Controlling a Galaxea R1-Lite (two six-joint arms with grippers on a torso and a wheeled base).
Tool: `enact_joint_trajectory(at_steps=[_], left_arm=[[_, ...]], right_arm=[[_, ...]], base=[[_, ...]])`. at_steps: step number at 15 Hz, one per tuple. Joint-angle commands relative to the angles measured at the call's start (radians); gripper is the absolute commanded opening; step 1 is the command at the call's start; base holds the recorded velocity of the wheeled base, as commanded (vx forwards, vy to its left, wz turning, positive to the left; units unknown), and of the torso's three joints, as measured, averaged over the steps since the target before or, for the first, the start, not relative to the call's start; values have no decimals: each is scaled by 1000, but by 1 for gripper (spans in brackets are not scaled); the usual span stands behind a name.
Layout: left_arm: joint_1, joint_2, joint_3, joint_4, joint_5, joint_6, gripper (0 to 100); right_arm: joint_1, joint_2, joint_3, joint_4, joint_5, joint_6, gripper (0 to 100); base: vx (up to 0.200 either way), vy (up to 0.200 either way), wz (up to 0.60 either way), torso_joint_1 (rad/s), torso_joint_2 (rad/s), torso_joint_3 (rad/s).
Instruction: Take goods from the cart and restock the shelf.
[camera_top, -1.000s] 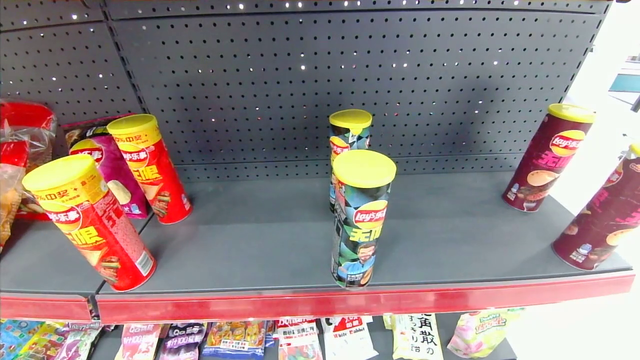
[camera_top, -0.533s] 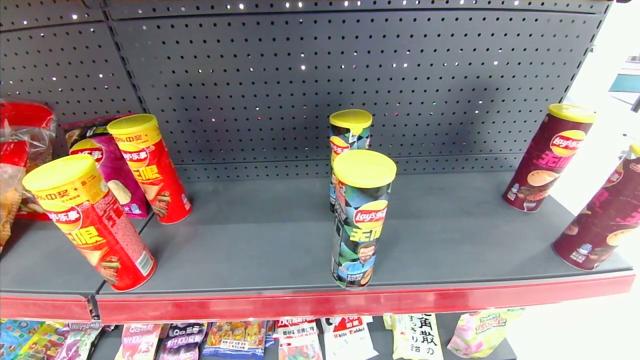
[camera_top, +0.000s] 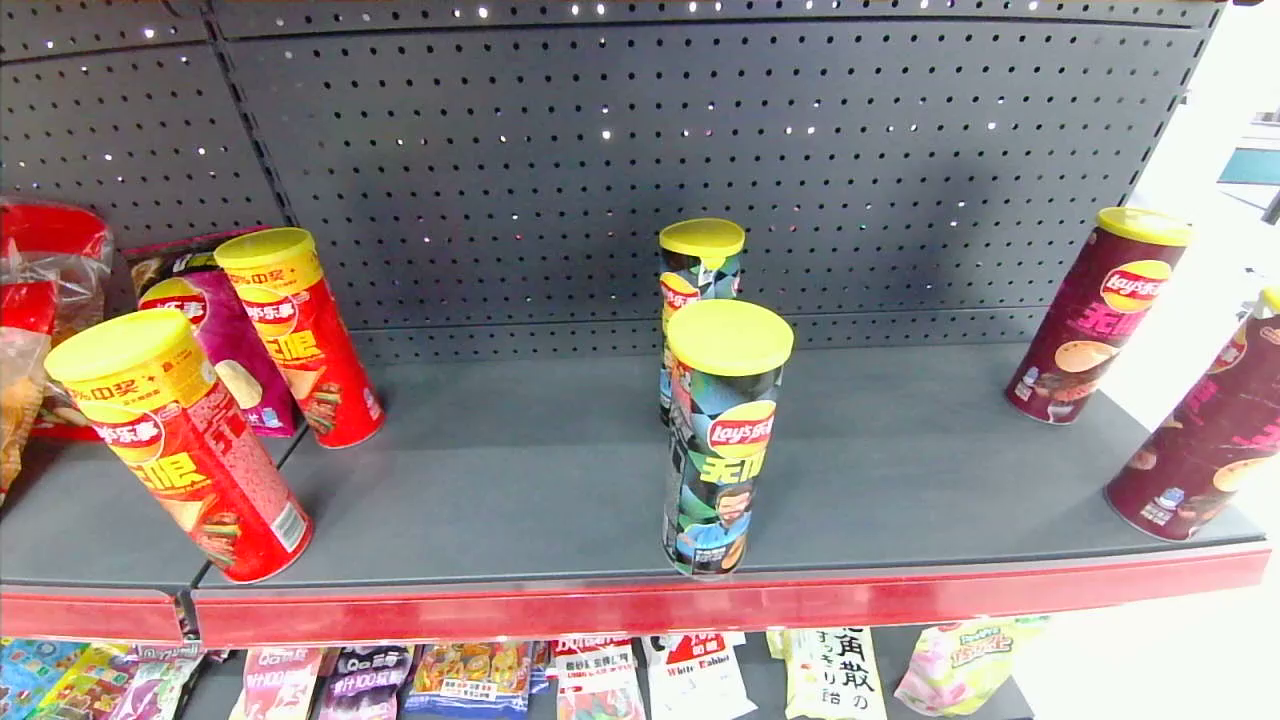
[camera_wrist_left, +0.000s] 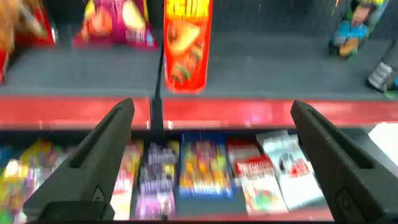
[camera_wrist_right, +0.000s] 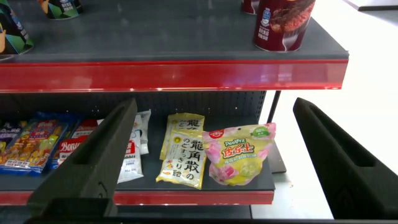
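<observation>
My left gripper (camera_wrist_left: 211, 115) and right gripper (camera_wrist_right: 216, 106) gape empty, dark blocky fingers spread wide before the matte grey metal shelf (camera_top: 500, 500) with its glossy red lip. Near that shelf's front edge a smooth black-and-teal cylindrical can (camera_top: 722, 440) stands upright, flat yellow lid on top, long axis vertical.

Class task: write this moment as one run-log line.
left hand: open, empty | right hand: open, empty | grey metal shelf: six yellow-lidded cardboard tubes standing
</observation>
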Motion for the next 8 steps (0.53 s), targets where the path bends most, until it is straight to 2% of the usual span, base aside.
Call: enact_joint_trajectory(at_steps=[1, 3, 4, 8], left_arm=[[0, 0, 80, -28, 8, 7, 100], [0, 0, 90, -56, 30, 20, 100], [0, 0, 90, -20, 102, 50, 100], [0, 0, 90, -11, 88, 75, 100]], right_arm=[[0, 0, 0, 0, 0, 0, 100], [0, 0, 0, 0, 0, 0, 100], [0, 0, 0, 0, 0, 0, 100], [0, 0, 0, 0, 0, 0, 100]], base=[[0, 0, 0, 0, 0, 0], [0, 0, 0, 0, 0, 0], [0, 0, 0, 0, 0, 0], [0, 0, 0, 0, 0, 0]])
